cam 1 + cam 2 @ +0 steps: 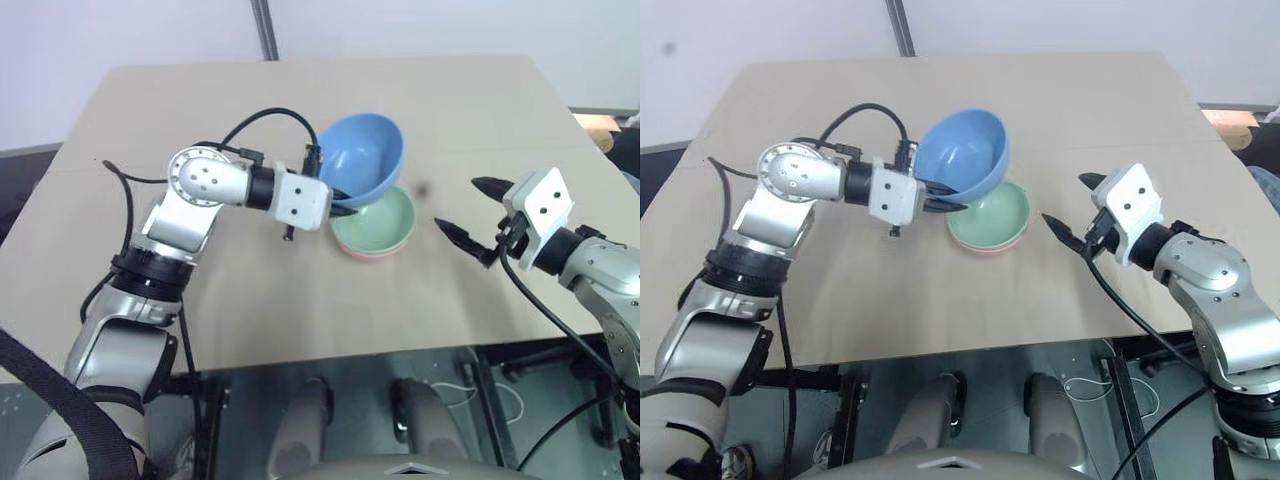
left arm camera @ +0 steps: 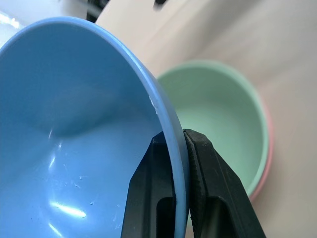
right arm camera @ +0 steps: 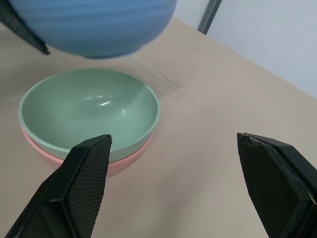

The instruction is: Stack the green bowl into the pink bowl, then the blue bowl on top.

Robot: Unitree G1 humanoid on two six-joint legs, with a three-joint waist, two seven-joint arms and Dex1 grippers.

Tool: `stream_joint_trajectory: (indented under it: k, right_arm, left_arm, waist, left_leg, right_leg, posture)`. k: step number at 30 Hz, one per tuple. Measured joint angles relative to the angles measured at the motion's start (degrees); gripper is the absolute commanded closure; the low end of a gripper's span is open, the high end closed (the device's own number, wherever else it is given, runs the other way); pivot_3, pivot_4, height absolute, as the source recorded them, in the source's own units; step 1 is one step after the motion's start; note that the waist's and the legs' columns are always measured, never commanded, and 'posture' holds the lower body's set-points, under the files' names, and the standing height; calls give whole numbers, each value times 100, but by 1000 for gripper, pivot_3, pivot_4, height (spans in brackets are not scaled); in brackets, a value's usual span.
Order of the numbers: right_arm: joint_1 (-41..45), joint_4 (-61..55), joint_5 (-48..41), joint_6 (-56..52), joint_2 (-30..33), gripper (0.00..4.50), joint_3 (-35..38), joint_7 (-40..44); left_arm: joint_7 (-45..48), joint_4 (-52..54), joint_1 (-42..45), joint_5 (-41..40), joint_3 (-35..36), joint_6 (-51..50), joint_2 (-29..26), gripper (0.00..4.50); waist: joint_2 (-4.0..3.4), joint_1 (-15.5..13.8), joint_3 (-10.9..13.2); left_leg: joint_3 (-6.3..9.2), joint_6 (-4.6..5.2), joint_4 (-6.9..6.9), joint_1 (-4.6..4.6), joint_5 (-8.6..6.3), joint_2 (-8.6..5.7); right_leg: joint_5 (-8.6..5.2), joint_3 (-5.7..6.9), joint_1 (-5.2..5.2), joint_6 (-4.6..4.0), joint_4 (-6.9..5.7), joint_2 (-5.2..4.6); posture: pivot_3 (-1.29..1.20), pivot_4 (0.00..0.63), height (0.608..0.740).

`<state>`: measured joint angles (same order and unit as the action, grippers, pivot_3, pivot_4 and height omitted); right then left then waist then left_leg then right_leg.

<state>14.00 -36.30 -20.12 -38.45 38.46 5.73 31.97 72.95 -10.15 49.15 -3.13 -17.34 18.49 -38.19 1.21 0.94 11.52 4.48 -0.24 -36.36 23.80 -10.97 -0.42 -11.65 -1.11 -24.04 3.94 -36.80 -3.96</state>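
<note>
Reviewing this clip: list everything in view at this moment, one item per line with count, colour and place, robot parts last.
smooth round plastic blue bowl: one, light sky blue, lifted and tilted above the stacked bowls, held by its rim.
smooth round plastic green bowl: one, pale mint green, nested in the pink bowl near the table's middle.
smooth round plastic pink bowl: one, salmon pink, on the table under the green bowl, with its rim showing.
flat table: one, beige, carrying the bowls.
metal pole: one, grey, behind the table's far edge.
left gripper: one, black fingers shut on the blue bowl's rim.
right gripper: one, black fingers open, beside the stack on its right, holding nothing.
</note>
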Motion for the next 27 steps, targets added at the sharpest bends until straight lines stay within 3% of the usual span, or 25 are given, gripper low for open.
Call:
stream_joint_trajectory:
  k: [8,12,18,21,25,27]
  right_arm:
    - [-101,-131,39,-41,-6,110,2,-167]
    - [-136,-135,21,-73,-3,110,-14,-136]
    - [-217,-115,-88,10,61,55,-24,107]
    - [-289,35,-103,174,191,55,3,307]
    - [-277,519,-209,415,216,55,186,605]
    - [-220,750,-403,516,209,22,220,859]
  left_arm:
    - [64,-688,217,146,-270,490,616,483]
    - [59,-518,139,53,-203,186,510,483]
    - [-623,892,-474,-779,812,-2347,91,449]
    - [-1200,1728,-1332,-1243,1751,-3422,-186,449]
    - [-1920,2483,-2869,-1927,3048,-4132,-74,449]
    - [-2005,2683,-3405,-2399,3499,-4386,-22,216]
  waist:
    - [0,-9,0]
    - [0,7,0]
    - [0,15,0]
    - [-2,88,0]
    - [-1,118,0]
    - [0,103,-1]
  left_leg:
    - [2,0,-4,4,0,-3]
    - [1,0,-4,2,0,-3]
    - [5,0,-4,0,0,0]
    - [1,0,1,-6,-1,3]
    - [4,-1,0,-7,-1,6]
    - [8,-1,-2,-12,-1,7]
  right_leg:
    - [1,0,2,1,4,-2]
    - [1,-1,2,1,3,-2]
    - [0,1,3,2,2,-1]
    - [0,-1,4,2,4,-2]
    - [1,3,4,1,2,-2]
    - [-6,7,14,-11,2,-1]
  posture:
    - [0,150,740]
    - [0,150,740]
    - [0,150,740]
    - [0,150,740]
    - [0,150,740]
    - [0,150,740]
